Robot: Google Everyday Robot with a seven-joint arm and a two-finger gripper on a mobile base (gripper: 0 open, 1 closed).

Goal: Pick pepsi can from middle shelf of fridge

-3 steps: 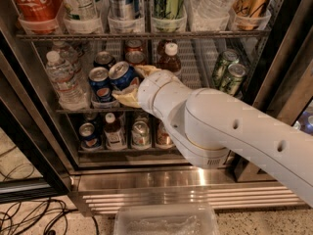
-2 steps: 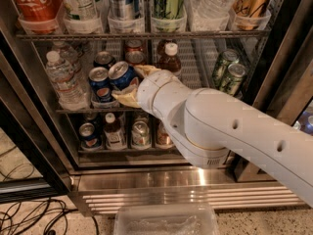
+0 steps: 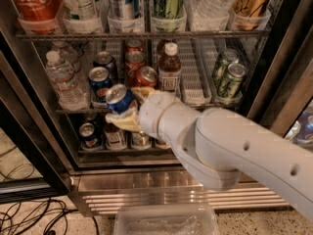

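Note:
The fridge (image 3: 274, 72) stands open with its wire shelves of drinks. My gripper (image 3: 129, 107) is shut on a blue pepsi can (image 3: 119, 98), which is tilted and held just in front of the middle shelf (image 3: 195, 102), at its left part. My large white arm (image 3: 234, 151) reaches in from the lower right. Another blue pepsi can (image 3: 100, 82) stands upright on the middle shelf behind and to the left of the held one.
Red cans (image 3: 145, 76) and a brown bottle (image 3: 169, 72) stand on the middle shelf, green cans (image 3: 229, 77) at its right, water bottles (image 3: 63, 80) at its left. Bins with mostly cans fill the top rack. Cans sit on the lower shelf (image 3: 88, 133). A clear tray (image 3: 166, 222) is below.
My gripper has drawn back out of the shelf and down a little with the pepsi can, which is now further from the cans behind it.

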